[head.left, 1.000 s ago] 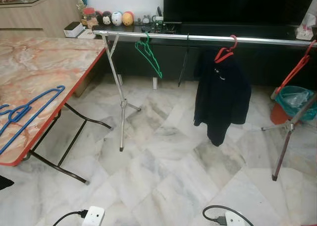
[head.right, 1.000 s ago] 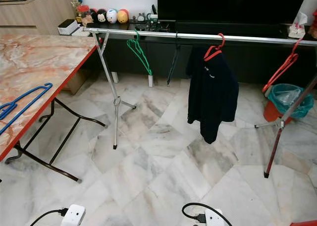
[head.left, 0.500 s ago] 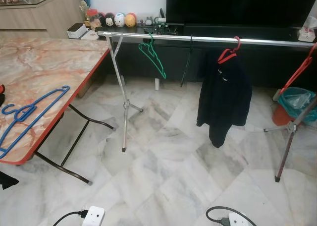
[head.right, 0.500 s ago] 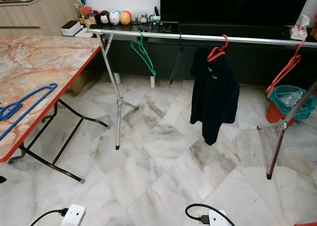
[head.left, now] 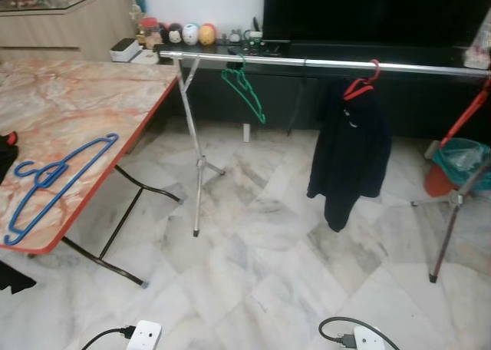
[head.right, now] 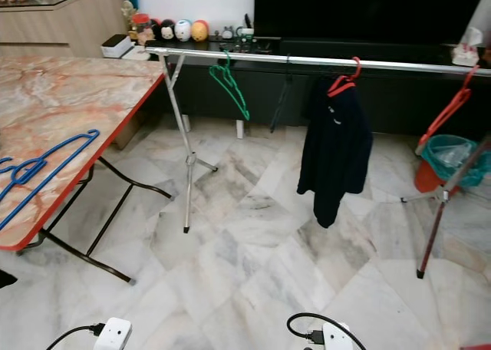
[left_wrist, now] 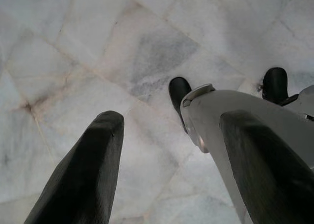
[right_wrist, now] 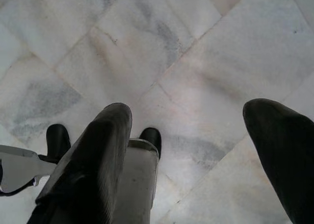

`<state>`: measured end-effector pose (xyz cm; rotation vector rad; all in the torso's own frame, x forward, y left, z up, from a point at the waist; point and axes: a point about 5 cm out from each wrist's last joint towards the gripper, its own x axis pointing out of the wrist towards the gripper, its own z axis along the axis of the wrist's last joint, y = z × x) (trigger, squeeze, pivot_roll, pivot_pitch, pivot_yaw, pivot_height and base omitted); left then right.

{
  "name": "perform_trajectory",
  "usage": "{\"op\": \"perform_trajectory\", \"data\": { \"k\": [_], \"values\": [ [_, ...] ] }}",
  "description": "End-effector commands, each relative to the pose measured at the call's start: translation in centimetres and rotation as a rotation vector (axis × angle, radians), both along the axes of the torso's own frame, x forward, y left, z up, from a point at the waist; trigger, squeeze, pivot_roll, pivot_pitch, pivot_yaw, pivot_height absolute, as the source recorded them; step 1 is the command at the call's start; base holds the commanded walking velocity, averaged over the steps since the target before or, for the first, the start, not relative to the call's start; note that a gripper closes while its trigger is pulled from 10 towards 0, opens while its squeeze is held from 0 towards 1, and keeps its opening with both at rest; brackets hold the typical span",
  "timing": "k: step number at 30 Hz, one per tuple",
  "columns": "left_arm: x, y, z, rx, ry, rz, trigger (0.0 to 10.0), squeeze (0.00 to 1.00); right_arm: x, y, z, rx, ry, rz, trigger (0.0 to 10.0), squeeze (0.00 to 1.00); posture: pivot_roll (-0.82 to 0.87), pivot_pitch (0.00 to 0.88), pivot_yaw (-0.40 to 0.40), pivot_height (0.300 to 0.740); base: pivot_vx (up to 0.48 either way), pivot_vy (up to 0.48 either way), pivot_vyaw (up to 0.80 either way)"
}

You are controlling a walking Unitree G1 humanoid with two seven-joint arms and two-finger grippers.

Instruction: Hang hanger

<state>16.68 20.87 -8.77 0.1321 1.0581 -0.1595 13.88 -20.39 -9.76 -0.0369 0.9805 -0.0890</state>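
A blue hanger (head.left: 57, 177) lies flat on the marbled table (head.left: 77, 112) at my left, near its red front edge. A silver clothes rail (head.left: 322, 62) spans the room ahead. On the rail hang a green hanger (head.left: 245, 93), a red hanger (head.left: 360, 85) carrying a black garment (head.left: 349, 162), and another red hanger (head.right: 449, 112) at the right end. My left gripper (left_wrist: 169, 135) hangs open above the marble floor. My right gripper (right_wrist: 194, 130) also hangs open over the floor, holding nothing.
White parts of my own arms with black cables show above the floor in front. A teal bin bag in an orange bucket (head.left: 460, 162) stands by the rail's right legs. A dark TV cabinet (head.left: 368, 28) with small toys (head.left: 188, 34) is behind the rail.
The whole view has shifted rightward as the camera turned left; more of the table and blue hanger now shows. Nothing in the scene itself has moved.
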Motion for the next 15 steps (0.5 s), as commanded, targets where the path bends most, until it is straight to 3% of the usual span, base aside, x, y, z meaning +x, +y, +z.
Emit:
{"op": "perform_trajectory", "data": {
  "k": [1,15],
  "values": [
    [-0.19,0.11,-0.06,0.005,0.004,-0.001,10.0,0.00,0.10,0.53,-0.07,0.009,0.004,0.000,10.0,0.00,-0.02,0.000,0.029,0.740,0.000,0.000,0.00],
    [-0.18,0.08,-0.06,0.004,0.004,-0.002,10.0,0.00,0.19,0.51,-0.01,0.005,-0.006,-0.001,10.0,0.00,-0.02,0.000,0.028,0.740,0.000,0.000,0.00]
  ]
}}
